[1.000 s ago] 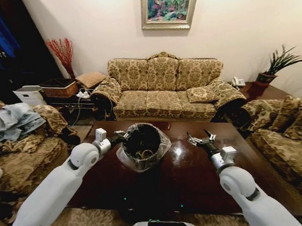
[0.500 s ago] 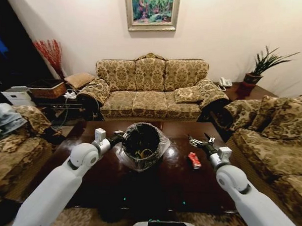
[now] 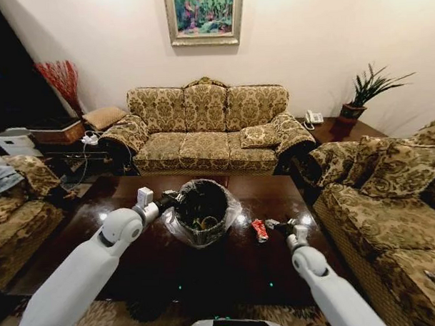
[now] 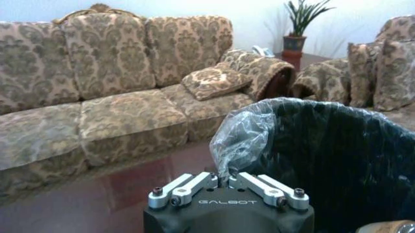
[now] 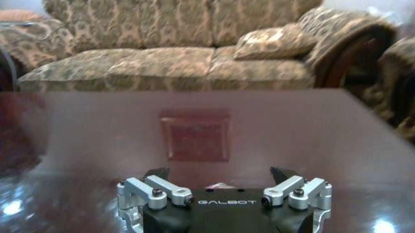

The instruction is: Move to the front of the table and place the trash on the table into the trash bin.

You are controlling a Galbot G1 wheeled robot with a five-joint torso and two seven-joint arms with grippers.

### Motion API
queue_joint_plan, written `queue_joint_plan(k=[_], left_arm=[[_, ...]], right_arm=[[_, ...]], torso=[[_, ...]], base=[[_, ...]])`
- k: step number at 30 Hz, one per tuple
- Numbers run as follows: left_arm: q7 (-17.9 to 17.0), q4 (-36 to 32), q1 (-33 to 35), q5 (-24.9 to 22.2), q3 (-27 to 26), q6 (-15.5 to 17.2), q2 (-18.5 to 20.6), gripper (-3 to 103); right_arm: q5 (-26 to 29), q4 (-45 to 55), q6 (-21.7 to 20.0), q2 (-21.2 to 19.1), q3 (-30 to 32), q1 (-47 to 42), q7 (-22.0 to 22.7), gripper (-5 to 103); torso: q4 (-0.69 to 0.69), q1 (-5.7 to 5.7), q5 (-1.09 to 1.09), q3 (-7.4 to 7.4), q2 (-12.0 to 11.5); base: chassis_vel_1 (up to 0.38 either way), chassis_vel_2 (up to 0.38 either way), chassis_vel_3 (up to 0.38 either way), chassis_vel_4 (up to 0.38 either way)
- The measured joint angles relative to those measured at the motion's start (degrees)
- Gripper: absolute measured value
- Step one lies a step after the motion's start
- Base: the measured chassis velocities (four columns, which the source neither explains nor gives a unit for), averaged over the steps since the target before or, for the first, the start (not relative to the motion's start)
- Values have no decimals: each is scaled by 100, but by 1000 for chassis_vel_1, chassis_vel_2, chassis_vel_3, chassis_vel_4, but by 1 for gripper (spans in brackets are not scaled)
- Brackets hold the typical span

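Right gripper (image 3: 275, 224), fingers spread, has descended beside the newly visible red can (image 3: 259, 230); left gripper (image 3: 170, 199) stays clamped on the trash bin (image 3: 203, 213) liner.

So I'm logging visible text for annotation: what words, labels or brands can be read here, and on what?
"GALBOT": on the left gripper body, left wrist view.
"GALBOT": on the right gripper body, right wrist view.
Red can on the table: print too small to read.
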Motion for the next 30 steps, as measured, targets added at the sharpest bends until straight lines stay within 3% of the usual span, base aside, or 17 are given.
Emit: queue_joint_plan(k=[7, 24, 29, 30], left_arm=[[-2, -96, 227, 16, -123, 0, 72, 3], [9, -159, 236, -108, -125, -1, 112, 3], [9, -151, 222, -110, -117, -6, 114, 3], [9, -146, 212, -112, -114, -8, 114, 3]], right_arm=[[-185, -474, -47, 282, -61, 120, -51, 100], [108, -939, -278, 497, -107, 284, 112, 102], [112, -1021, -272, 516, -106, 289, 92, 92], [110, -1033, -267, 529, -111, 289, 87, 86]], torso=[[-6, 0, 3, 0, 0], [-6, 0, 2, 0, 0], [-5, 0, 1, 0, 0], [-5, 0, 1, 0, 0]], base=[[5, 12, -2, -3], [0, 0, 0, 0], [0, 0, 0, 0], [0, 0, 0, 0]])
